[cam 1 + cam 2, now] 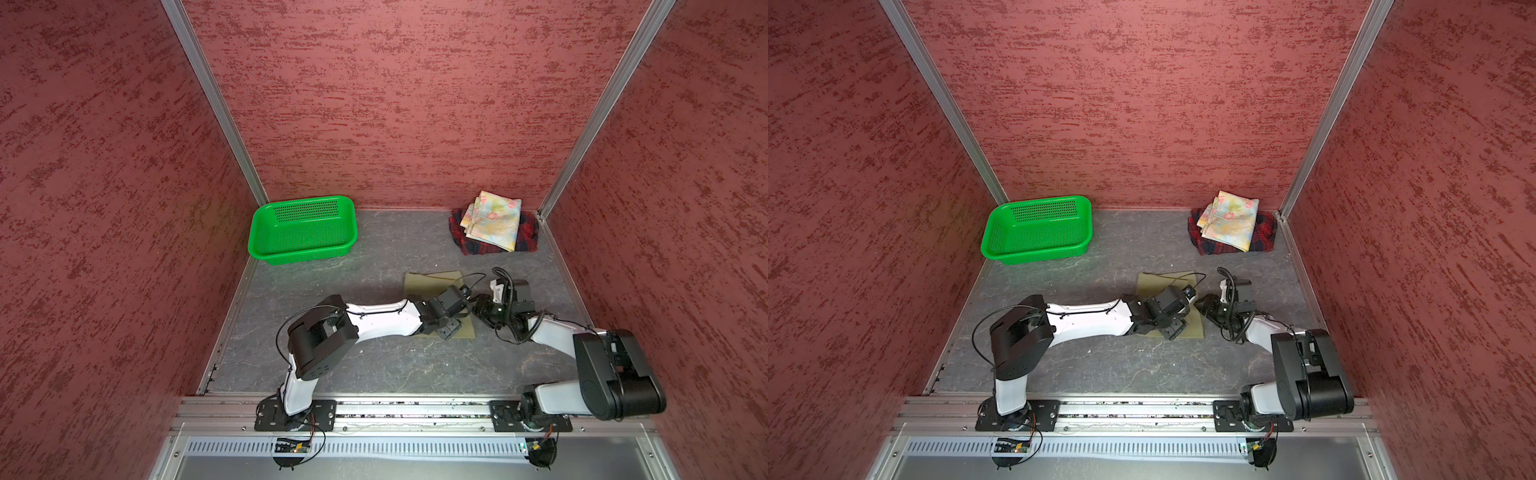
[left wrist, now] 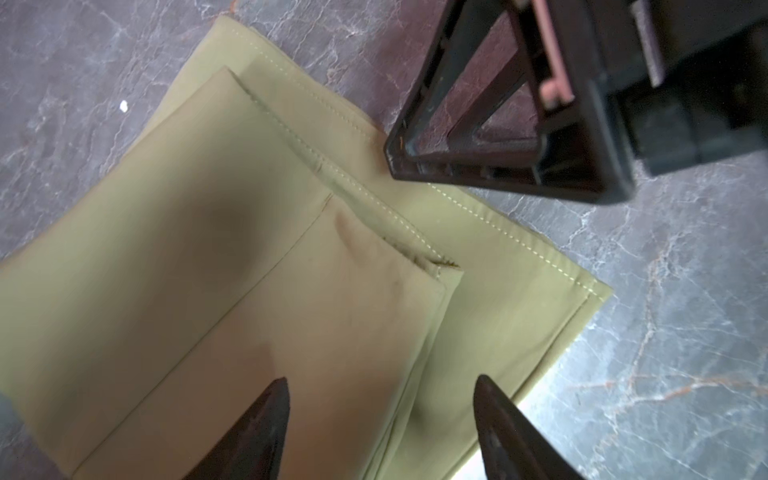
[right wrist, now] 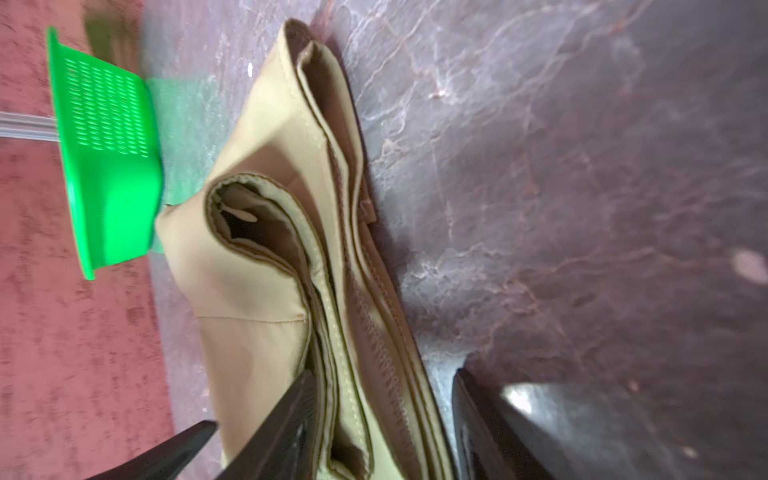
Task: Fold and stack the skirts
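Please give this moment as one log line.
olive skirt: partly folded, mid-table | left gripper: open above it | right gripper: open around its edge | floral skirt: stacked on plaid skirt

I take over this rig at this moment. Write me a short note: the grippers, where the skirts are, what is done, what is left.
Left gripper: open, over the partly folded khaki skirt in the middle of the table.
Right gripper: open, jaws on either side of the khaki skirt's folded edge, apparently not clamped.
Floral skirt: folded, lying on the plaid skirt in the back right corner.
Basket: back left, empty.
Done: two skirts stacked, khaki skirt partly folded.
Left: finish folding the khaki skirt, then lift it onto the stack.
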